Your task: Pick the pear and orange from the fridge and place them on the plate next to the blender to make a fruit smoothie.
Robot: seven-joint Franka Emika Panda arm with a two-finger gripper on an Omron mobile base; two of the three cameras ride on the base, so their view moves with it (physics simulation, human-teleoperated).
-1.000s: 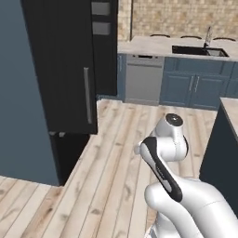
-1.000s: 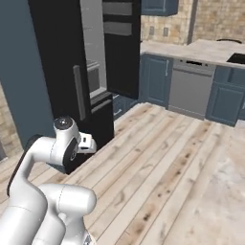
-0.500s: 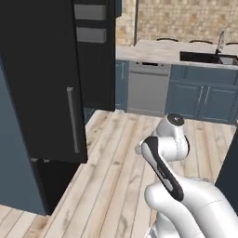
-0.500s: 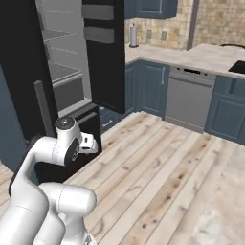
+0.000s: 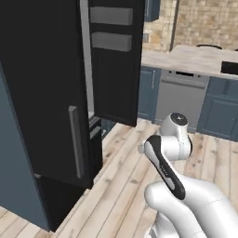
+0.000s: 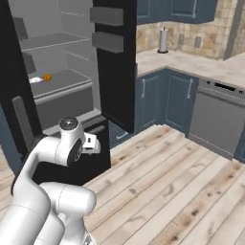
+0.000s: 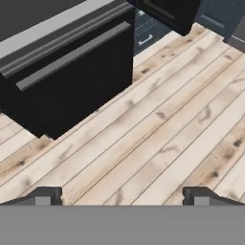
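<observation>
The fridge (image 6: 57,91) is now seen closer than a moment ago, doors open. The orange (image 6: 47,76) is seen on its shelf. The end effector (image 7: 122,194) is held wide, empty.

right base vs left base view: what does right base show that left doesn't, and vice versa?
Right base view: the fridge interior, with grey shelves and the orange on a shelf, a white item beside it; also a paper towel roll on the counter.

Left base view: the outer face of the near fridge door with its grey handle, and a dark cutout at the counter's right edge.

Both: the open fridge, the far door with its two grey bins, the dishwasher, blue cabinets, the wood floor and the arm.
</observation>
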